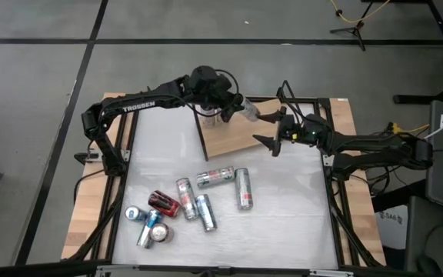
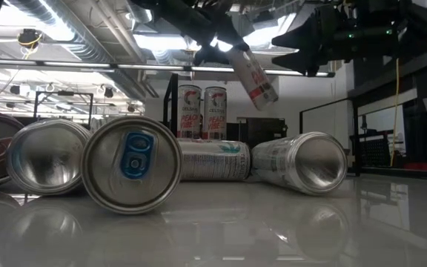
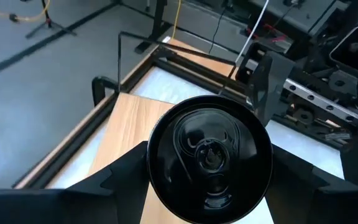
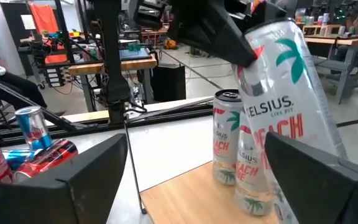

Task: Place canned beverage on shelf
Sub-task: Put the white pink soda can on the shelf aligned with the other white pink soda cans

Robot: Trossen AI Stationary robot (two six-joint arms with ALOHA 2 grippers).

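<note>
Canned beverage, a tall white aluminium cylinder with red and green print (image 1: 248, 111), hangs tilted above the flat light-brown wooden shelf board with black wire frame (image 1: 233, 138) in the high view, clenched in the left pincer (image 1: 235, 106). Two matching white cans (image 1: 212, 118) stand upright on the shelf beneath the left arm. The right pincer (image 1: 274, 131) hovers just beside the held can, fingers spread wide, grasping nothing. Loose cans (image 1: 183, 204) lie scattered on the white desk (image 1: 283, 231).

Low view: the held can (image 2: 252, 76) hangs slanted in the air, clear of the two upright cans (image 2: 202, 113) behind the lying cans (image 2: 132, 165).

Left wrist view: the can's top (image 3: 209, 158) sits between both dark fingers (image 3: 120, 171), over the shelf (image 3: 126, 134).

Right wrist view: the held can (image 4: 281, 106) is tilted, close to the two standing cans (image 4: 235, 146).
</note>
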